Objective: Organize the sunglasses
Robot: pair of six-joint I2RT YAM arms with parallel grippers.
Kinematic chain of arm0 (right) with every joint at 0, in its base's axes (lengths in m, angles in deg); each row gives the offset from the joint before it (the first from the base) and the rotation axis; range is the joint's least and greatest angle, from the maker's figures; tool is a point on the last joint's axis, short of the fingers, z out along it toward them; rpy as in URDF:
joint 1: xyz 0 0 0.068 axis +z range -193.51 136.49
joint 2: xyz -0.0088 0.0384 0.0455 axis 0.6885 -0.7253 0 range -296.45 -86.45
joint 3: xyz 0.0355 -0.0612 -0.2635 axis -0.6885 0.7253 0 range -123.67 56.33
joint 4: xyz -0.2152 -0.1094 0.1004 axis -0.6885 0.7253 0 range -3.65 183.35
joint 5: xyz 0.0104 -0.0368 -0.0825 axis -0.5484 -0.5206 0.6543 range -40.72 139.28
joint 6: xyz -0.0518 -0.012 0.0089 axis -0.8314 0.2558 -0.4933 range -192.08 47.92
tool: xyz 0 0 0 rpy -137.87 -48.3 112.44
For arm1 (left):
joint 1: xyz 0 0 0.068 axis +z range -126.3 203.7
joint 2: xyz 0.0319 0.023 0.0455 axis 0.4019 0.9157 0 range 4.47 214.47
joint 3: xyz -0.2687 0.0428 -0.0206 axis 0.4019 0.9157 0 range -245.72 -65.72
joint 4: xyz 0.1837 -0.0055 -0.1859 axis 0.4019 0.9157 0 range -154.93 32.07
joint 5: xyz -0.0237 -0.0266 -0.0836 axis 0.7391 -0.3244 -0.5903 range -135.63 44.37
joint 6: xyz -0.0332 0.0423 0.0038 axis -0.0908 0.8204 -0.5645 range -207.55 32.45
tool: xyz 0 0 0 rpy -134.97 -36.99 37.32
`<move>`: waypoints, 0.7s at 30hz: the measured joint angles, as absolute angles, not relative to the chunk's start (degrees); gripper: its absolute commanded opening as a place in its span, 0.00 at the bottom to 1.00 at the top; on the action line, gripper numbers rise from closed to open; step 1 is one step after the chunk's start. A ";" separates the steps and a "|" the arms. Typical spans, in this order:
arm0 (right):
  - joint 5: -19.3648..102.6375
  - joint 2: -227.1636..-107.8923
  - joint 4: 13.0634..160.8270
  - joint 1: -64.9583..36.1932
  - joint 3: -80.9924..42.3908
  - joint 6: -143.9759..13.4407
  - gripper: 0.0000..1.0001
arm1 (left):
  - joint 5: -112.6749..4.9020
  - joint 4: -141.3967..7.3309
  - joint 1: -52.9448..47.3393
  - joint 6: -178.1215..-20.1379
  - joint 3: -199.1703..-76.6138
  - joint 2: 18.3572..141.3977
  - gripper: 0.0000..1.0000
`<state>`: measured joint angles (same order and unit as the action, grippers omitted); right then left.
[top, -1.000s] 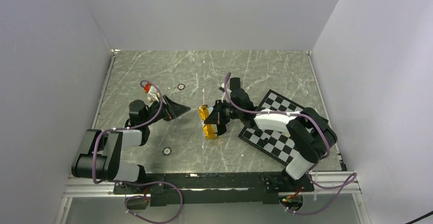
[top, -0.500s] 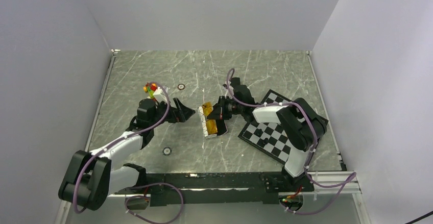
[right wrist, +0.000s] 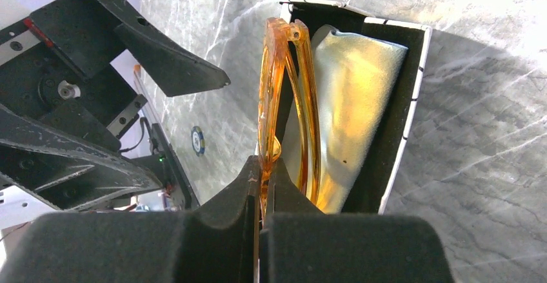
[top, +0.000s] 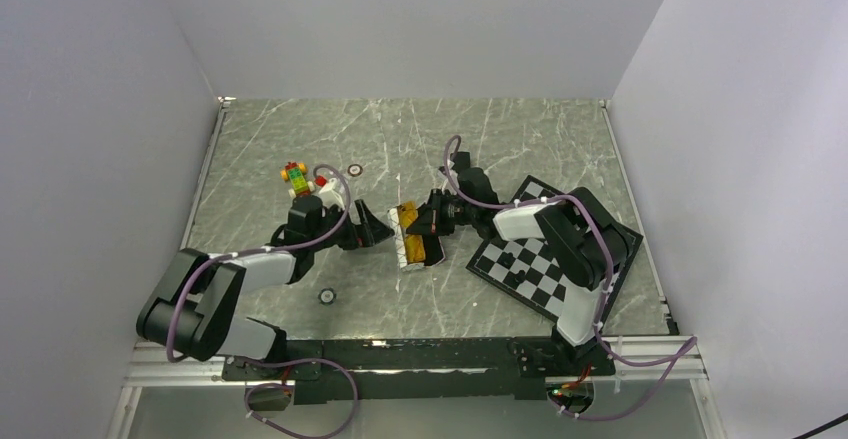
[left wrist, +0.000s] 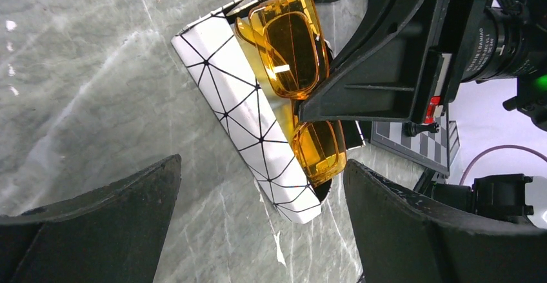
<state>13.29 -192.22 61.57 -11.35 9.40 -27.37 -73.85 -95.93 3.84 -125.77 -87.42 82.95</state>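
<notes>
Orange sunglasses [left wrist: 287, 48] sat on edge at mouth of open white case [left wrist: 238, 109], mid-table, above its yellow cloth [right wrist: 348, 102]. Your right gripper [right wrist: 263, 167] pinched their frame, clamped tight. Your left gripper [top: 375, 229] hung just left of case, spread wide, holding nothing. Checkerboard [top: 540, 259] lay right.

Orange sunglasses [right wrist: 274, 83] edge-on in the right hand's [right wrist: 263, 168] tight pinch, over the open case [right wrist: 395, 123] with yellow cloth [right wrist: 348, 102].
</notes>
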 measured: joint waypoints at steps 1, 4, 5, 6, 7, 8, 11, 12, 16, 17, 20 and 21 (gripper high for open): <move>13.31 -192.22 61.55 -11.35 9.40 -27.35 0.00 | -73.83 -96.02 3.47 -126.12 -87.61 83.60 0.99; 13.38 -192.55 61.40 -11.35 9.37 -27.24 0.00 | -73.72 -96.92 2.55 -126.86 -88.38 85.51 0.99; 13.49 -192.77 61.40 -11.35 9.35 -27.20 0.00 | -73.68 -97.22 2.27 -127.34 -88.66 86.10 0.99; 13.77 -193.01 61.42 -11.35 9.35 -27.02 0.00 | -73.66 -97.42 1.98 -127.71 -88.97 86.62 0.99; 14.10 -193.21 61.42 -11.35 9.35 -26.85 0.00 | -73.57 -97.77 1.72 -127.97 -89.23 87.15 0.99; 14.40 -193.36 61.42 -11.35 9.35 -26.67 0.00 | -73.50 -98.23 1.50 -128.48 -89.43 87.65 0.99; 14.93 -193.38 61.25 -11.35 9.37 -26.37 0.00 | -73.13 -99.04 1.06 -129.42 -89.97 88.87 0.99; 15.06 -193.38 61.16 -11.35 9.37 -26.39 0.00 | -73.02 -99.26 0.98 -129.70 -90.08 89.24 0.99; 15.19 -193.45 61.23 -11.35 9.35 -26.41 0.00 | -72.72 -99.91 0.60 -130.75 -90.37 90.47 0.99; 15.17 -193.58 61.20 -11.37 9.33 -26.37 0.00 | -72.67 -100.02 0.50 -130.93 -90.43 90.66 0.99; 15.13 -194.19 60.85 -11.41 9.22 -25.76 0.00 | -72.61 -100.15 0.12 -131.43 -90.78 91.15 0.99; 15.08 -194.39 60.90 -11.43 9.02 -25.60 0.00 | -72.48 -100.33 -0.05 -131.67 -90.93 91.36 0.99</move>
<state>15.08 -194.39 60.90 -11.43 9.02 -25.60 -72.48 -100.33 -0.05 -131.67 -90.93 91.36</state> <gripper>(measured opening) 0.036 0.994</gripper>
